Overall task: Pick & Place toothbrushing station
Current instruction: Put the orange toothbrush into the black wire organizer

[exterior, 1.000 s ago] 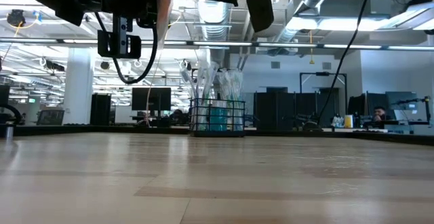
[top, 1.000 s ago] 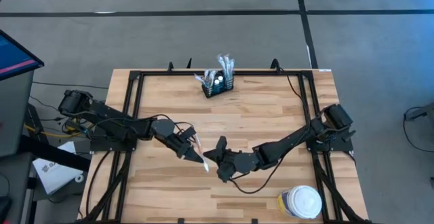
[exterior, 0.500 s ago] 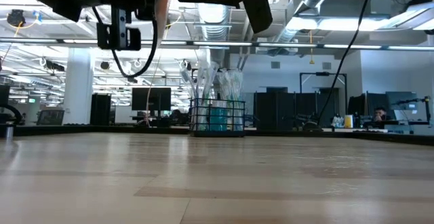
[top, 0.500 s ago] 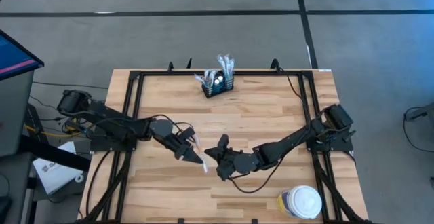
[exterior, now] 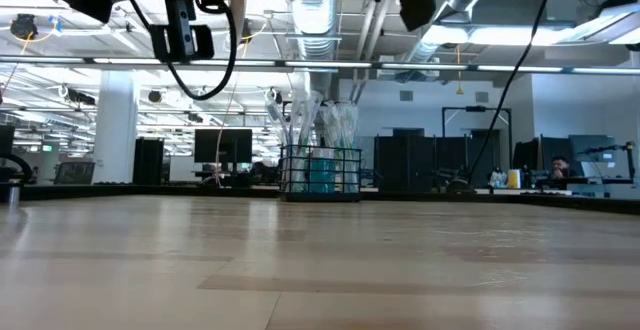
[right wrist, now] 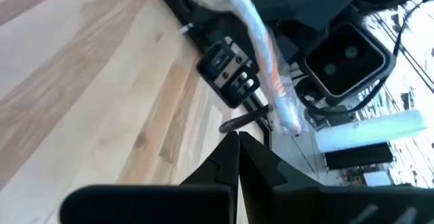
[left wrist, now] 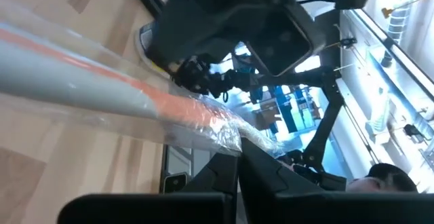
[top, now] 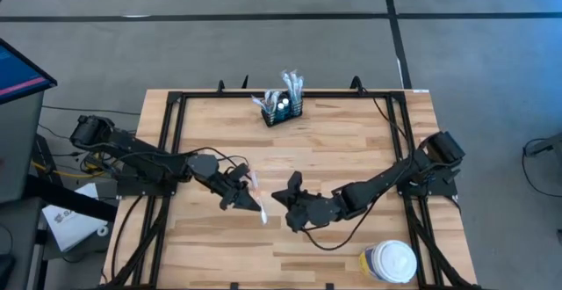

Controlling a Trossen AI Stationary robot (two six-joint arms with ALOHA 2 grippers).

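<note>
Left gripper (top: 247, 195) clamped on a wrapped toothbrush (top: 257, 193) mid-table; right gripper (top: 287, 194) shut, empty, just beside. We see the station (top: 281, 110) at the far edge, well apart. Slick wrapper could slip, or the arms clash.

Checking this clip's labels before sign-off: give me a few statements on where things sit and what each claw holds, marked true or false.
1. The left claw is shut on a plastic-wrapped toothbrush. True.
2. The black caddy sits at the table's near edge. False: it stands at the far edge, holding wrapped items.
3. The right claw grips the white-lidded jar. False: it is shut and empty, near the table's middle; the jar stands apart at the near right corner.
4. Both claws hang above the table. True.
</note>
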